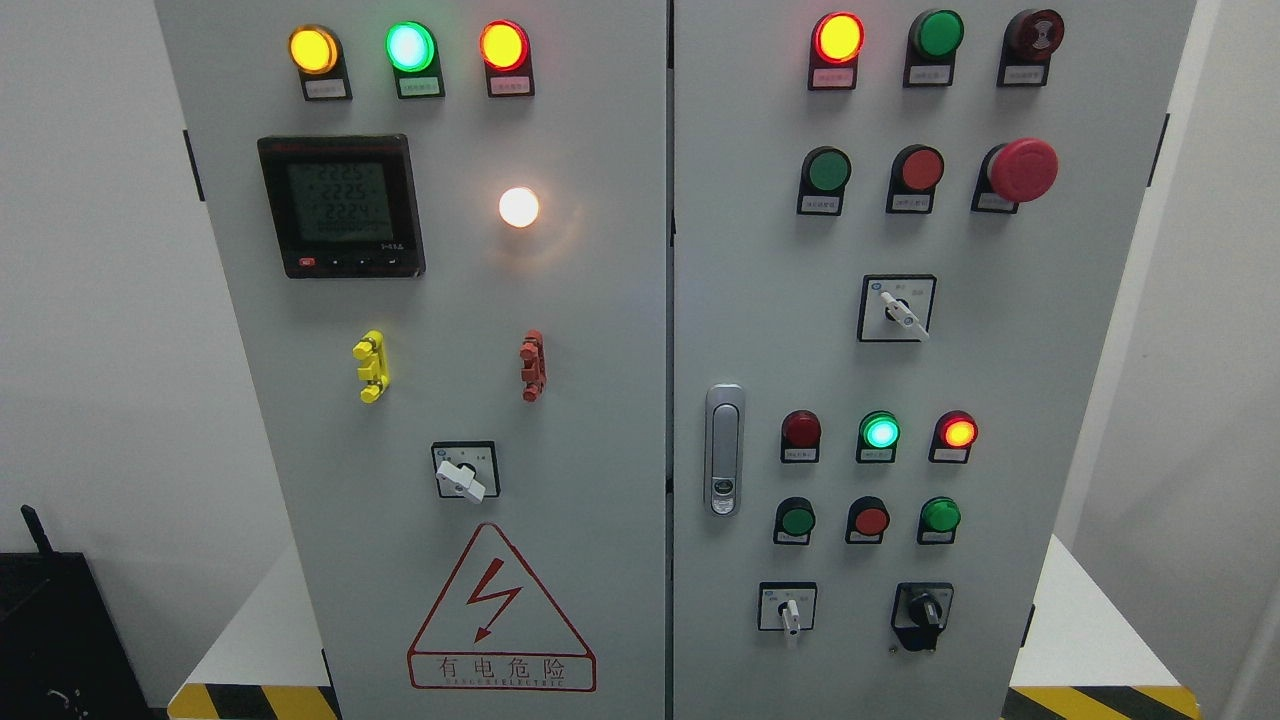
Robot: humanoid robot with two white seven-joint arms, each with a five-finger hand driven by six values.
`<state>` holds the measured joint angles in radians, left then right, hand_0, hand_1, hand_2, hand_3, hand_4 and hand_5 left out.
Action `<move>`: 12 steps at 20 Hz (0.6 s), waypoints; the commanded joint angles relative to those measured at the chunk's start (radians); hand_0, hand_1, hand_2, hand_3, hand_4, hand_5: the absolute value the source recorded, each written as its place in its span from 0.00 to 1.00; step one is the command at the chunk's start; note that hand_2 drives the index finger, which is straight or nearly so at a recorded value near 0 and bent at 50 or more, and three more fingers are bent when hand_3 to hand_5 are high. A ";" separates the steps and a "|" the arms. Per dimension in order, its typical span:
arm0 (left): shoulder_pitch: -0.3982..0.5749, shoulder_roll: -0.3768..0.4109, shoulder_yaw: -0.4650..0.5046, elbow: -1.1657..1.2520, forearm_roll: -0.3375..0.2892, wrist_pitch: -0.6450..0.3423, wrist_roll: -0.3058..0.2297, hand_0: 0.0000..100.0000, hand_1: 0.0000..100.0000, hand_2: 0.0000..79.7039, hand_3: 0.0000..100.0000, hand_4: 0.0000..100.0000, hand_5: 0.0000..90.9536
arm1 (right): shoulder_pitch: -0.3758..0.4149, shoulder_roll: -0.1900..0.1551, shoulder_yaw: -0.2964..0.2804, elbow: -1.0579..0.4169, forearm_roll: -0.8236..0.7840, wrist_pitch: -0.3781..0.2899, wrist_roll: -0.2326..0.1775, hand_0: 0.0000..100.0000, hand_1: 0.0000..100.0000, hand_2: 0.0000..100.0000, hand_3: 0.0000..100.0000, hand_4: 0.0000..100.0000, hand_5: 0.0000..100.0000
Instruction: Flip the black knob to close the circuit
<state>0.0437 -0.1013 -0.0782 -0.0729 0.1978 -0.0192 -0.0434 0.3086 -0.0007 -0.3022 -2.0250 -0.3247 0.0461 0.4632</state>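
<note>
The black knob [924, 611] sits at the lower right of the grey cabinet's right door [1050, 420], on a black-framed grey plate, its handle pointing straight down. Neither of my hands shows in the head view. Nothing touches the knob.
A white selector switch [791, 612] is left of the knob, another [903, 314] higher up, a third [462, 479] on the left door. A red mushroom button [1022, 169], lit lamps, a meter [341, 206], a door handle [723, 449] and a black box [55, 640] at lower left.
</note>
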 commanded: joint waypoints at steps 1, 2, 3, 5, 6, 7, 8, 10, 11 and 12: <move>0.001 0.000 0.000 0.001 0.000 0.001 0.000 0.12 0.56 0.00 0.00 0.00 0.00 | 0.067 0.021 -0.052 -0.067 -0.074 -0.002 0.029 0.00 0.01 0.00 0.00 0.00 0.00; 0.001 0.000 0.000 -0.001 0.000 0.001 0.000 0.12 0.56 0.00 0.00 0.00 0.00 | 0.073 0.021 -0.051 -0.067 -0.074 -0.002 0.029 0.00 0.01 0.00 0.00 0.00 0.00; -0.001 0.000 0.000 0.001 0.000 0.001 0.000 0.12 0.56 0.00 0.00 0.00 0.00 | 0.078 0.021 -0.049 -0.067 -0.074 -0.002 0.029 0.00 0.01 0.00 0.00 0.00 0.00; 0.001 0.000 0.000 0.001 0.000 0.001 0.000 0.12 0.56 0.00 0.00 0.00 0.00 | 0.081 0.021 -0.046 -0.067 -0.074 -0.002 0.031 0.00 0.00 0.00 0.00 0.00 0.00; 0.001 0.000 0.000 -0.001 0.000 0.001 0.000 0.12 0.56 0.00 0.00 0.00 0.00 | 0.083 0.021 -0.044 -0.067 -0.074 -0.002 0.031 0.00 0.00 0.00 0.00 0.00 0.00; 0.001 0.000 0.000 0.001 0.000 0.001 0.000 0.12 0.56 0.00 0.00 0.00 0.00 | 0.086 0.019 -0.043 -0.067 -0.074 -0.002 0.031 0.00 0.00 0.00 0.00 0.00 0.00; -0.001 0.000 0.000 -0.001 0.000 0.001 0.000 0.12 0.56 0.00 0.00 0.00 0.00 | 0.086 0.021 -0.041 -0.067 -0.074 -0.002 0.031 0.00 0.00 0.00 0.00 0.00 0.00; 0.001 0.000 0.000 -0.001 0.000 0.001 0.000 0.12 0.56 0.00 0.00 0.00 0.00 | 0.086 0.021 -0.038 -0.067 -0.074 -0.002 0.031 0.00 0.00 0.00 0.00 0.00 0.00; -0.001 0.000 0.000 0.001 0.000 0.001 0.000 0.12 0.56 0.00 0.00 0.00 0.00 | 0.087 0.019 -0.037 -0.067 -0.074 0.000 0.031 0.00 0.00 0.00 0.00 0.00 0.00; 0.001 0.000 0.000 -0.001 0.000 0.001 0.000 0.12 0.56 0.00 0.00 0.00 0.00 | 0.087 0.021 -0.037 -0.066 -0.074 0.000 0.031 0.00 0.00 0.00 0.00 0.00 0.00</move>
